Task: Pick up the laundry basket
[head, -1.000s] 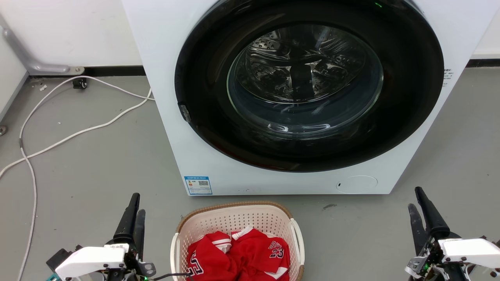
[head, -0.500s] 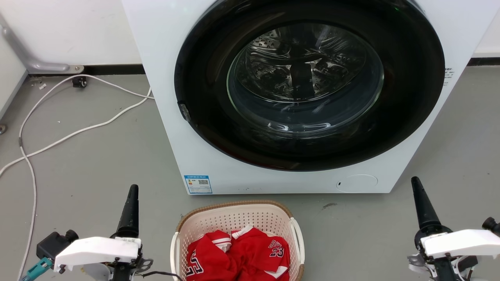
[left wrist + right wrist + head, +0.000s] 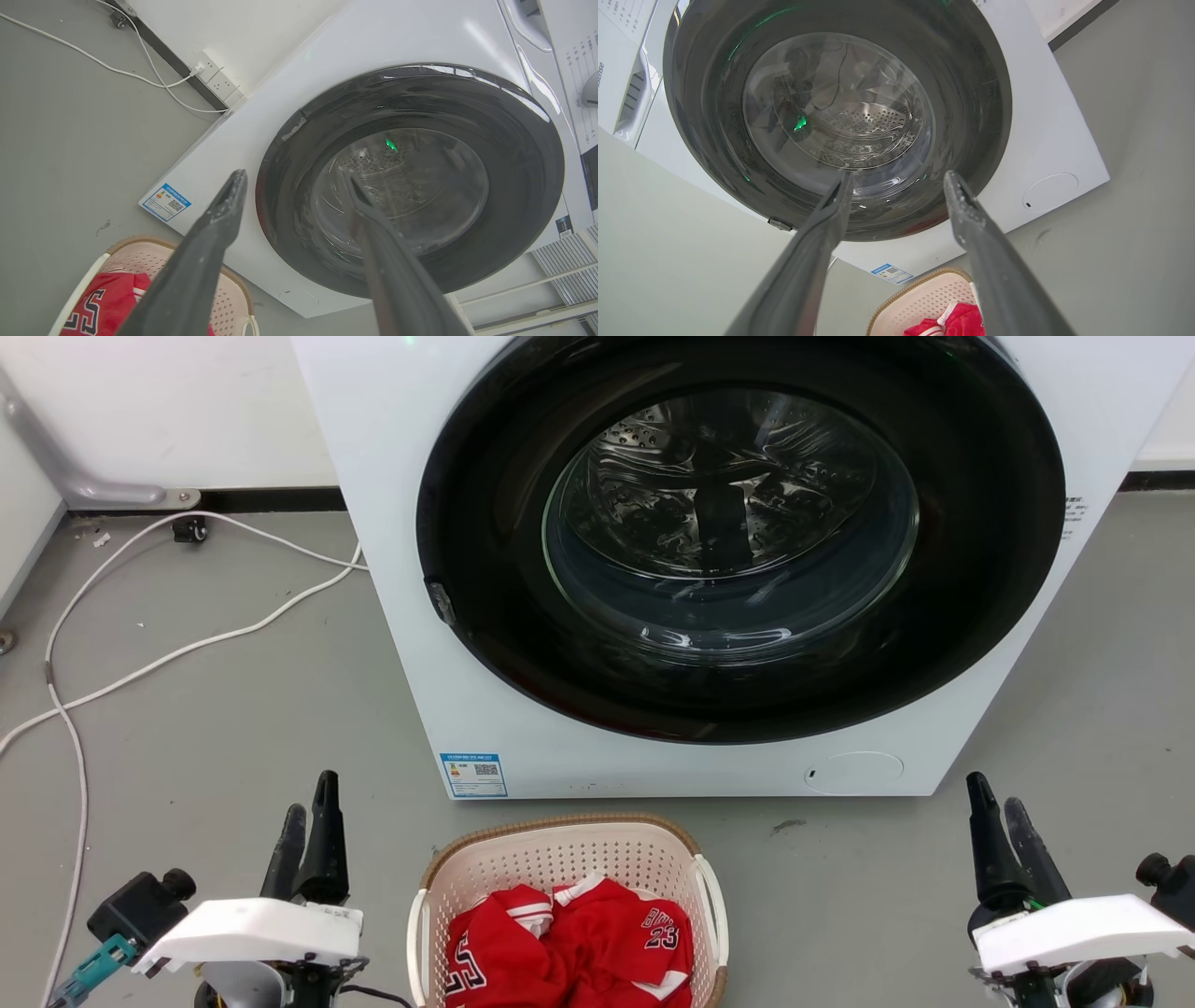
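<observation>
You're looking at a plain grey floor (image 3: 233, 728) with a big white washer (image 3: 383, 476) parked on it. It has a dark round glass door (image 3: 467, 523) and a blue sticker (image 3: 473, 776) low on its front. There's a white wall (image 3: 187, 401) behind with a black baseboard (image 3: 271, 500). White cables (image 3: 224, 637) trail across the floor at left, and one's plugged into a wall socket strip (image 3: 217, 79).

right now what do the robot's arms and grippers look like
The left gripper and right gripper each have two long, dark, tapering fingers with pale speckles. A white wedge-shaped cover sits behind each. The left wrist also carries a black knobbed module, a teal connector and a thin black cable.
</observation>
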Controlling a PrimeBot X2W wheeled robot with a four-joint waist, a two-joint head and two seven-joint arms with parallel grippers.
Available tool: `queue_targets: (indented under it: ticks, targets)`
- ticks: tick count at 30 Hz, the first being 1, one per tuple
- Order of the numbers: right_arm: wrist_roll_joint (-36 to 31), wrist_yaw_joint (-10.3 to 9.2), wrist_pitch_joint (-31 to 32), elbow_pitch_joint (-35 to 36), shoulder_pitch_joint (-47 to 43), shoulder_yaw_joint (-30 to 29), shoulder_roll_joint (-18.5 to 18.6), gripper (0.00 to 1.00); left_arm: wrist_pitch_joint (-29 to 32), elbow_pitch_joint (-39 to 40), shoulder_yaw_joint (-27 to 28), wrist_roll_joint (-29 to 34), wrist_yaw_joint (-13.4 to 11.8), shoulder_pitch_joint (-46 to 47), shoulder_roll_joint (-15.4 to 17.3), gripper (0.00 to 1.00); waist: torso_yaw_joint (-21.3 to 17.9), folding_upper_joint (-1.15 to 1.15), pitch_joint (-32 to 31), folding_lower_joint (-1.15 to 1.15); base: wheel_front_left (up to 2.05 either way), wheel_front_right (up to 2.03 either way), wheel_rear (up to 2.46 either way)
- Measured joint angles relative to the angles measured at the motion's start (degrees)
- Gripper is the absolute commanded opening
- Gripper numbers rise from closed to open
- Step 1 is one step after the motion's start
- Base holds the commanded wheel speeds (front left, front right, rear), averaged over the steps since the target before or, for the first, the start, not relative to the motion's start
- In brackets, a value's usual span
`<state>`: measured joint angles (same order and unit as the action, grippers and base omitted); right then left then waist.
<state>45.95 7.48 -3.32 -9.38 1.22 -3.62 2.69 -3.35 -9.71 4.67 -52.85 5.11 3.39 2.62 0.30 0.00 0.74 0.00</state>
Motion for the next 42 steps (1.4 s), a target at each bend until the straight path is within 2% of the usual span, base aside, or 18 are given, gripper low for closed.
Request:
queue_targets:
  ticks: [19,42]
  targets:
    - [-15.17,0.0,-3.42,1.64,-1.31,0.67,0.01,1.0,-3.44,0.52,-0.43,16.17,1.36,-0.94,0.04,1.0,0.08,0.0,-0.14,0.0,0.0,0.0,0.0]
    - [-28.52,0.01,-6.77,2.37,-2.47,0.74,0.02,1.0,-6.78,-0.19,-0.98,30.04,1.45,-1.88,0.1,1.0,0.29,0.0,-0.06,0.0,0.0,0.0,0.0]
